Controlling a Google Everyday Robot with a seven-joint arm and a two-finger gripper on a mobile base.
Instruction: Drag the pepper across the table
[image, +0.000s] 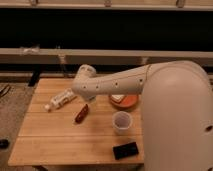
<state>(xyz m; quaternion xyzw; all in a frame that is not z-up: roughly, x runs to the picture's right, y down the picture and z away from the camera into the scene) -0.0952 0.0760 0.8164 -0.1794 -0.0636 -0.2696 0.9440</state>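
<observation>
The pepper (81, 113) is a slim dark red-brown piece lying at a slant left of the middle of the bamboo table (60, 142). My white arm reaches in from the right, and its rounded wrist joint hangs above the back of the table. My gripper (89, 99) points down from that joint, above and behind the pepper's upper end. It is mostly hidden under the arm. It does not touch the pepper.
A white bottle with a label (61, 99) lies left of the pepper. An orange bowl (125, 101) sits behind a white cup (122, 122) at the middle right. A flat black object (125, 150) lies near the front edge. A rail runs behind the table.
</observation>
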